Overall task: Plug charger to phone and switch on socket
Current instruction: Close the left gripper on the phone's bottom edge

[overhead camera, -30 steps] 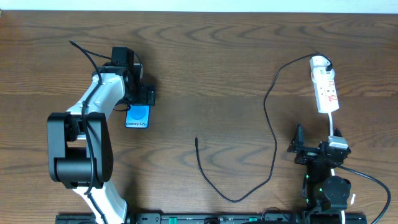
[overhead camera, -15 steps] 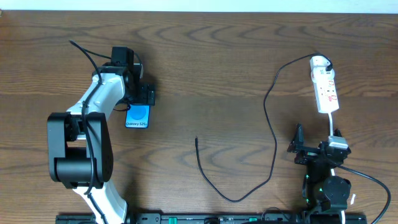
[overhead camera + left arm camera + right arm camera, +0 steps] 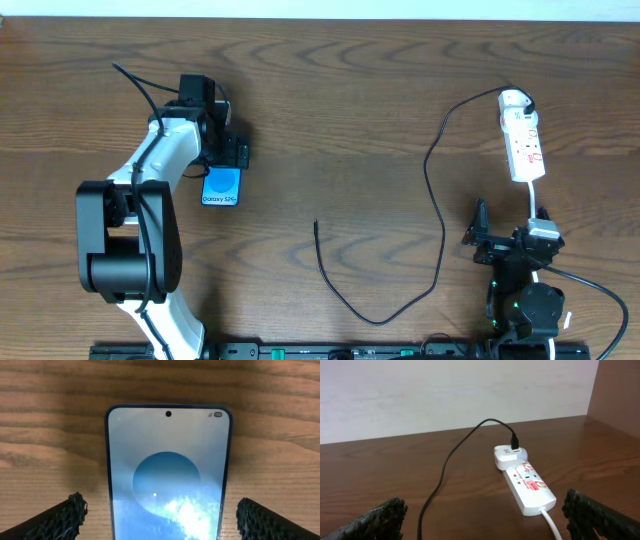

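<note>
The charger [image 3: 378, 322] was laid in a loose curve on the tabletop [image 3: 330, 120], its tip free and well apart from the phone [image 3: 221, 187] at the left. The left tool [image 3: 160, 522] was held released over the phone, and the right tool [image 3: 482, 517] was held released near the socket [image 3: 522, 140].

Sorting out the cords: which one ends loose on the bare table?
The thin black charger cable; its free tip lies mid-table, plugged into nothing. The thicker white cord leaves the power strip and disappears behind the right arm.
</note>
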`<action>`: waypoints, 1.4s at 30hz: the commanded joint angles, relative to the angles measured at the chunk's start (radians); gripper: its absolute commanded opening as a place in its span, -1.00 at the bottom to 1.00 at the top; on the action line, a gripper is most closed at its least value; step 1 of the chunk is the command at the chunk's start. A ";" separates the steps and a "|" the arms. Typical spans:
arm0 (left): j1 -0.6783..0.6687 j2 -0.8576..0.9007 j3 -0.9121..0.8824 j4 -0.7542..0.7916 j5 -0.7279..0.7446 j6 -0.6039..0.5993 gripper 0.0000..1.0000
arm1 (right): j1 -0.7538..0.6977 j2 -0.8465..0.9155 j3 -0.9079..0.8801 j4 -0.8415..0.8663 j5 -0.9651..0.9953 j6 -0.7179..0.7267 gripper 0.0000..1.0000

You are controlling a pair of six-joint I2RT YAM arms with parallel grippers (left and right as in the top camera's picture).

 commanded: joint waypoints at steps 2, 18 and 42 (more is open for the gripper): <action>-0.003 0.014 -0.037 0.013 -0.008 0.013 0.96 | 0.010 -0.005 -0.005 0.001 0.008 0.013 0.98; -0.003 0.014 -0.072 0.051 -0.008 0.013 0.96 | 0.010 -0.005 -0.005 0.001 0.008 0.013 0.98; -0.003 0.015 -0.072 0.042 -0.008 0.013 0.96 | 0.010 -0.005 -0.005 0.001 0.008 0.013 0.98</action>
